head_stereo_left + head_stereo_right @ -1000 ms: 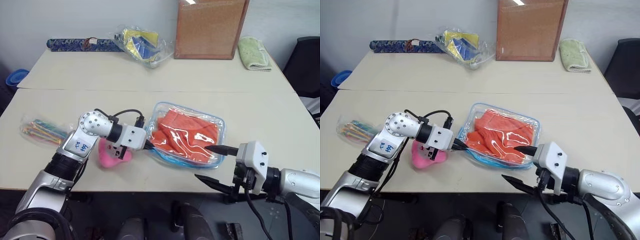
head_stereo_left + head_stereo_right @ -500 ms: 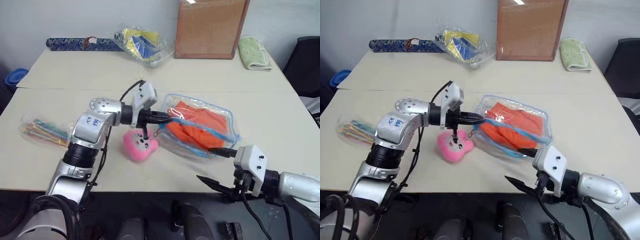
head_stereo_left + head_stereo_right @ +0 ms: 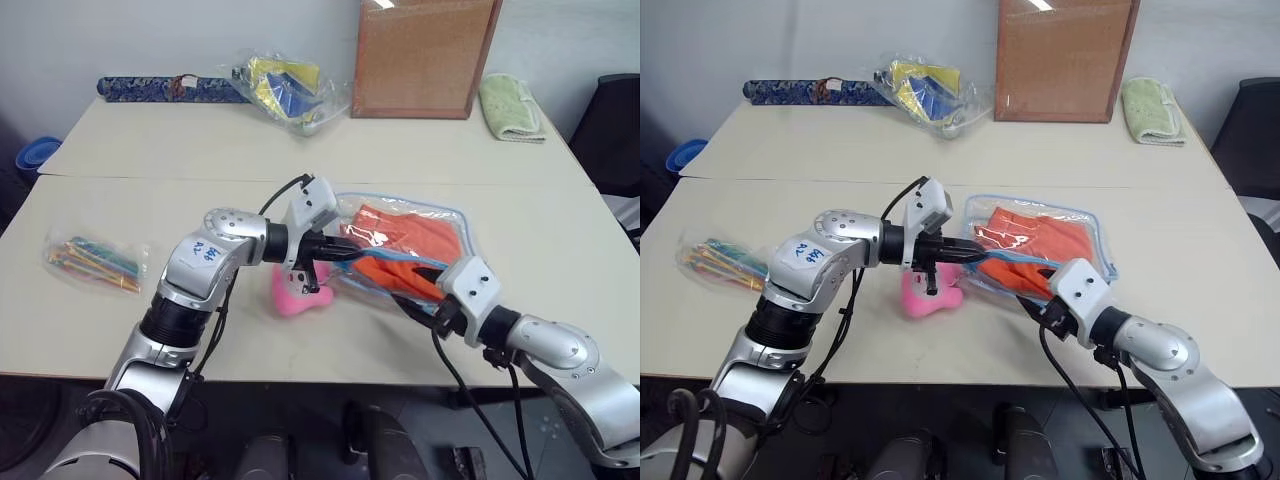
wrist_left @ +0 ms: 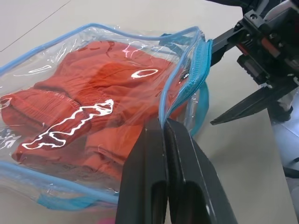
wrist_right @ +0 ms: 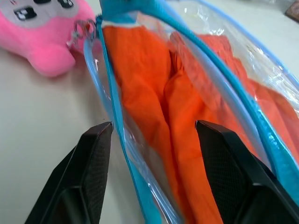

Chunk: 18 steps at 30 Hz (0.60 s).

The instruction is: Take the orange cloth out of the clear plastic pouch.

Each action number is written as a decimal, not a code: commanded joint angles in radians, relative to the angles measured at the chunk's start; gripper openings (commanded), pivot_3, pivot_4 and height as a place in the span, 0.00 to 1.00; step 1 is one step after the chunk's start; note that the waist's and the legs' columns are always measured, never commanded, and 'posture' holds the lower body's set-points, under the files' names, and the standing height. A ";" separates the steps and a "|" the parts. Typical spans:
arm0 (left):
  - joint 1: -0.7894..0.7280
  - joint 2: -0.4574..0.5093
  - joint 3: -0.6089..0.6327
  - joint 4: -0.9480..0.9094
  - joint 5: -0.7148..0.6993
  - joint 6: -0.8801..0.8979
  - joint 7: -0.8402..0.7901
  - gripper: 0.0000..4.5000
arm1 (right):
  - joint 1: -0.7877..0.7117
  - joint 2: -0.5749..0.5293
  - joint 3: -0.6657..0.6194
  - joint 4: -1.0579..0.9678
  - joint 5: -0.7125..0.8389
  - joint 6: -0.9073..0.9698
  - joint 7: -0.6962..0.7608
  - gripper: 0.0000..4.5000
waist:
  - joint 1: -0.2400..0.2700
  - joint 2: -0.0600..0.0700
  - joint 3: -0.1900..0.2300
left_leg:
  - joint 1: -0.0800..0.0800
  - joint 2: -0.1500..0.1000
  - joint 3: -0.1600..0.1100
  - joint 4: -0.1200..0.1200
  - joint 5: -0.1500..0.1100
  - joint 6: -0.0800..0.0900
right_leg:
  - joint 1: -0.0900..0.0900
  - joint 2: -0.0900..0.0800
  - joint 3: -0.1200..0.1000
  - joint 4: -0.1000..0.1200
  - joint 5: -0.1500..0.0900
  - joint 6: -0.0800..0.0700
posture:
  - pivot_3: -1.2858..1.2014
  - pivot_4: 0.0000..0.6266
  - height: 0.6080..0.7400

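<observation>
Pale worktop [image 3: 560, 250] underneath, two slabs butted together against a grey wall. Orange cloth [image 3: 400, 245] bunched inside clear plastic pouch [image 3: 455, 225], the pouch tilted up off the surface with its blue-edged mouth gaping toward the right hand [image 3: 425, 292]. Left hand [image 4: 163, 135] pressed together, pinching the pouch's zipper rim and holding the mouth up. Right hand spread, fingers at the opening, one finger outside the near wall of the pouch and the other over the cloth in the wrist view. Pink plush charm [image 3: 298, 295] dangling just below the left hand, resting on the worktop.

Likely step: reaching in for the cloth. Best done by sliding both right fingers inside the mouth, clear of the plastic wall, then closing on a thick fold of fabric only. Firm pinch from the left hand needed to stop the pouch following along. Risk: catching vinyl together with cloth.
</observation>
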 commanded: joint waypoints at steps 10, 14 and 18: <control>0.010 -0.008 0.006 -0.083 -0.027 -0.002 0.032 0.00 | -0.103 -0.063 0.186 0.176 -0.386 -0.148 0.006 0.65 | -0.001 0.000 0.000 | 0.000 0.000 0.000 0.000 0.000 0.000 | 0.000 0.000 0.000 0.000 0.000 0.000 | 0.52 0.24 1.00; 0.004 -0.021 0.017 -0.079 -0.041 0.012 0.044 0.00 | -0.114 -0.061 0.232 0.232 -0.488 -0.203 0.003 0.65 | -0.002 0.000 0.000 | 0.000 0.000 0.000 0.000 0.000 0.000 | 0.000 0.000 0.000 0.000 0.000 0.000 | 0.52 0.24 1.00; -0.002 -0.027 0.017 -0.075 -0.045 0.016 0.049 0.00 | -0.154 -0.010 0.268 0.324 -0.581 -0.209 -0.033 0.65 | -0.002 0.000 0.000 | 0.001 0.000 0.000 0.000 0.000 0.000 | 0.000 0.000 0.000 -0.001 0.000 0.000 | 0.52 0.24 1.00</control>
